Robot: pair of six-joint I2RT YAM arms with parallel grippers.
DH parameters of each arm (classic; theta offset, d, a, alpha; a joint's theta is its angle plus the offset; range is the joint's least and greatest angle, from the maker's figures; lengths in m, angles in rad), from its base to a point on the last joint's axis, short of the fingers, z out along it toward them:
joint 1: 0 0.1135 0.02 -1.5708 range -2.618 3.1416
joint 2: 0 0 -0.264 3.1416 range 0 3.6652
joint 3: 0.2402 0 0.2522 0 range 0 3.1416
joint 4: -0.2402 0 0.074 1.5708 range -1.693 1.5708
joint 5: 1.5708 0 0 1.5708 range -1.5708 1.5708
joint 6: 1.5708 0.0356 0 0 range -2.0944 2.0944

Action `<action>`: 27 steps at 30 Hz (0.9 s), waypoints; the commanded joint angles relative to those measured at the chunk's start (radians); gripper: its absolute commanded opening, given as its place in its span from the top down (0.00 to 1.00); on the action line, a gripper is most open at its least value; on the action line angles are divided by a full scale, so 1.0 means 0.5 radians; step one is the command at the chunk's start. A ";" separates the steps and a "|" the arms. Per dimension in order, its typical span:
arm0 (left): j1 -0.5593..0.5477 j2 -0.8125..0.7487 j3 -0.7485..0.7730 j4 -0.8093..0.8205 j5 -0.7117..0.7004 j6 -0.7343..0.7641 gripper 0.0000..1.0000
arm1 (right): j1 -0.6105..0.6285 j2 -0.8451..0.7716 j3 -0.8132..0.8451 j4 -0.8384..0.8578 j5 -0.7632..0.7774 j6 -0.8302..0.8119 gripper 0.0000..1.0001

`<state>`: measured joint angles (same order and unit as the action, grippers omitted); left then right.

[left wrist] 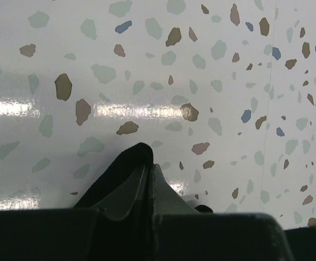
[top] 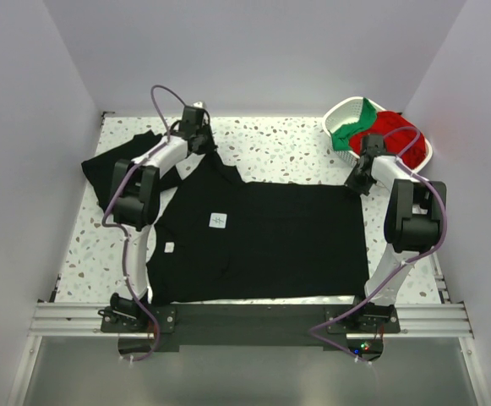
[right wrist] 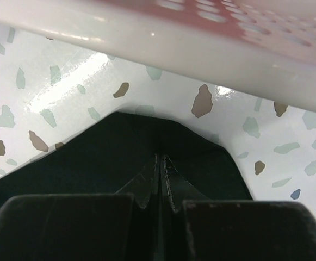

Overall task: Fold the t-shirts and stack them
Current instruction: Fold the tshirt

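A black t-shirt (top: 270, 241) with a small white neck label (top: 219, 221) lies spread flat on the speckled table. My left gripper (top: 203, 139) is at its far left corner. In the left wrist view the gripper (left wrist: 151, 166) is shut on a fold of black cloth (left wrist: 122, 168). My right gripper (top: 357, 181) is at the shirt's far right corner. In the right wrist view it (right wrist: 162, 159) is shut on that black corner (right wrist: 119, 147). A second black t-shirt (top: 131, 156) lies crumpled at the far left. Red (top: 393, 127) and green (top: 351, 127) t-shirts sit in the basket.
The white lattice basket (top: 336, 112) stands at the far right corner, close behind my right gripper; its rim (right wrist: 201, 51) fills the top of the right wrist view. White walls enclose the table on three sides.
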<state>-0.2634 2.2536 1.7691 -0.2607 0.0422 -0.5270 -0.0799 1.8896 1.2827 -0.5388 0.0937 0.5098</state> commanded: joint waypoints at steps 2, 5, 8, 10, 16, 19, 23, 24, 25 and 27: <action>-0.004 -0.184 -0.019 0.015 -0.057 0.081 1.00 | -0.003 -0.073 0.070 -0.042 0.083 -0.050 1.00; -0.004 -0.206 -0.004 -0.018 -0.057 0.109 1.00 | -0.009 -0.107 0.079 -0.067 0.141 -0.081 1.00; -0.004 -0.206 0.033 -0.074 -0.057 0.140 1.00 | -0.030 -0.144 0.104 -0.109 0.184 -0.108 1.00; -0.004 -0.224 0.036 -0.086 -0.066 0.161 1.00 | -0.043 -0.171 0.122 -0.128 0.224 -0.139 1.00; -0.010 -0.273 0.079 -0.141 -0.075 0.235 1.00 | -0.082 -0.214 0.162 -0.171 0.279 -0.200 1.00; -0.013 -0.301 0.113 -0.156 -0.075 0.275 1.00 | -0.101 -0.220 0.196 -0.177 0.285 -0.213 1.00; -0.022 -0.283 0.195 -0.202 -0.020 0.318 1.00 | -0.113 -0.224 0.217 -0.186 0.255 -0.219 1.00; -0.025 -0.273 0.211 -0.230 -0.011 0.330 1.00 | -0.116 -0.224 0.217 -0.186 0.233 -0.228 1.00; -0.025 -0.267 0.232 -0.242 -0.005 0.336 1.00 | -0.116 -0.220 0.214 -0.180 0.194 -0.234 1.00; -0.028 -0.261 0.229 -0.252 0.002 0.336 1.00 | -0.113 -0.217 0.175 -0.141 0.065 -0.250 1.00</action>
<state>-0.2710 2.1784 1.8351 -0.3828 0.0292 -0.3981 -0.1349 1.8168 1.3567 -0.6174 0.1856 0.4126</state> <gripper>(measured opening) 0.047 0.008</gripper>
